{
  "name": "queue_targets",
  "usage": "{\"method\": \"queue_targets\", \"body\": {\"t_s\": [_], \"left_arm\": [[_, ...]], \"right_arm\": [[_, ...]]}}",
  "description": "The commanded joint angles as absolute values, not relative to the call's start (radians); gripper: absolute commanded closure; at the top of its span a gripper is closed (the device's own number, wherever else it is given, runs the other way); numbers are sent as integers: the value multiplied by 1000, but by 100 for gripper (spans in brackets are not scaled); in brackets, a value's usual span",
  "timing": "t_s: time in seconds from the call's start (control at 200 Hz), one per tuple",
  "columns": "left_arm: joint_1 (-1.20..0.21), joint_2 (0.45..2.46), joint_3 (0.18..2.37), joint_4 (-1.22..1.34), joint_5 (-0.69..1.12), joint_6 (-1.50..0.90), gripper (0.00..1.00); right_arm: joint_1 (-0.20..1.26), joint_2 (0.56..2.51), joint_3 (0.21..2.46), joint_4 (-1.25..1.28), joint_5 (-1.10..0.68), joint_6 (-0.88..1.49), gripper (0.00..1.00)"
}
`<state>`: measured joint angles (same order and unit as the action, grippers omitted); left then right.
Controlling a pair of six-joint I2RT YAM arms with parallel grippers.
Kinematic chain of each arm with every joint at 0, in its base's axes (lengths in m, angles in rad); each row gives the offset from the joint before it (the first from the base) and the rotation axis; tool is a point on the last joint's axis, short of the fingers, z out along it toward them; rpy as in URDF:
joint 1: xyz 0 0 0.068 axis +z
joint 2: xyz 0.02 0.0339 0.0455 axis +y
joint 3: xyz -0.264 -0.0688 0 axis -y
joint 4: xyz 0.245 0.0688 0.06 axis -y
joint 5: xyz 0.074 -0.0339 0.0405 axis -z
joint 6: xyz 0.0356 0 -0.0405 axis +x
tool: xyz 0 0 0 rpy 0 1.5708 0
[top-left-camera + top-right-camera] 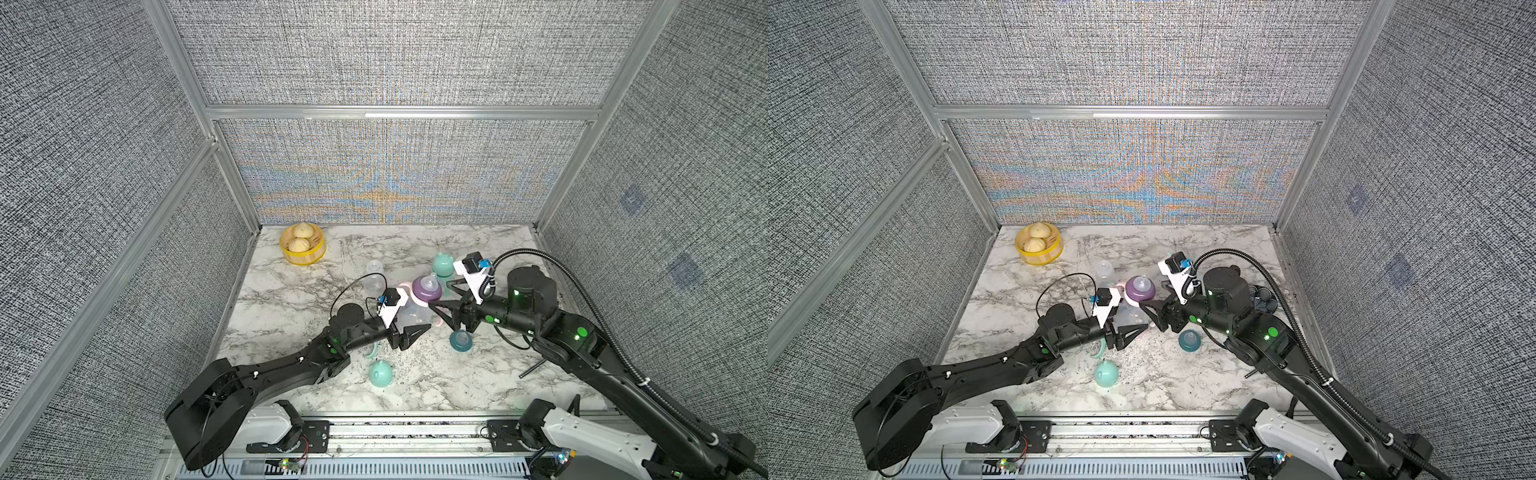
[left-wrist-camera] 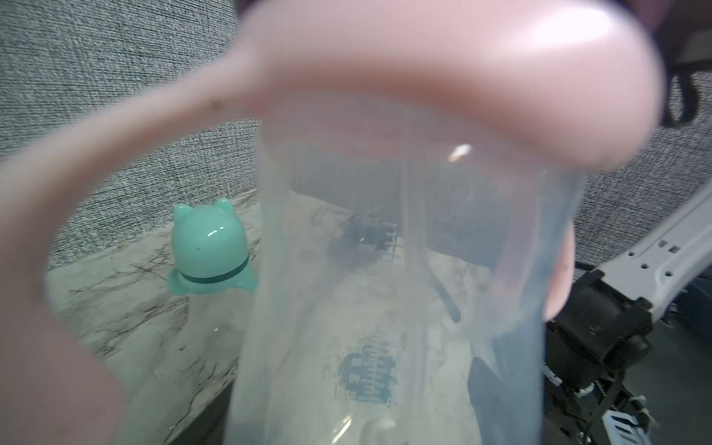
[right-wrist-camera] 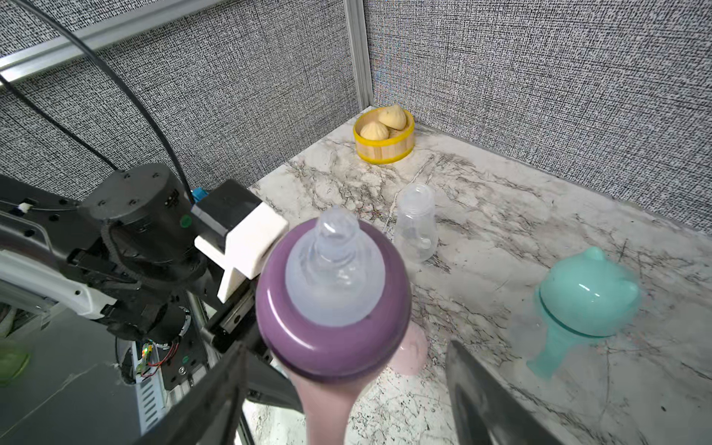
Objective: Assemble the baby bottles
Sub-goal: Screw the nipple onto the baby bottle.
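In both top views my left gripper (image 1: pixel 424 328) clamped the clear bottle (image 1: pixel 411 316) mid-table. My right gripper (image 1: pixel 439 295) gaped around its purple collar (image 1: pixel 426 291), and a yellow basket of buns sat in the table's far-left corner. Left wrist: the pink handle ring (image 2: pixel 424 57) crowded the frame. Right wrist: my fingers (image 3: pixel 481 385) flanked the collar.

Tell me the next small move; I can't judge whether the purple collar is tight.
Probably close the right gripper on the purple collar: its jaws stand open either side of it, while the left gripper holds the bottle beneath.
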<state>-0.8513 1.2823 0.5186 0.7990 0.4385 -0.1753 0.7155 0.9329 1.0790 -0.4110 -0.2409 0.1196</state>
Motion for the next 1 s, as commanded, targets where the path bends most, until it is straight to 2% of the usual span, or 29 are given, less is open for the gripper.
{"method": "queue_targets", "body": {"t_s": [0.0,0.656,0.996], "left_arm": [[-844,1298,538,871,560,-232,100],[-839,1306,542,874,590,-247,100],[-839,1296,542,843,548,-225,100]], "right_arm": [[710,931,1065,-343,-336,131,21],[696,972,1049,-234,-368,151,22],[692,985,1056,-225,-372,170,36]]}}
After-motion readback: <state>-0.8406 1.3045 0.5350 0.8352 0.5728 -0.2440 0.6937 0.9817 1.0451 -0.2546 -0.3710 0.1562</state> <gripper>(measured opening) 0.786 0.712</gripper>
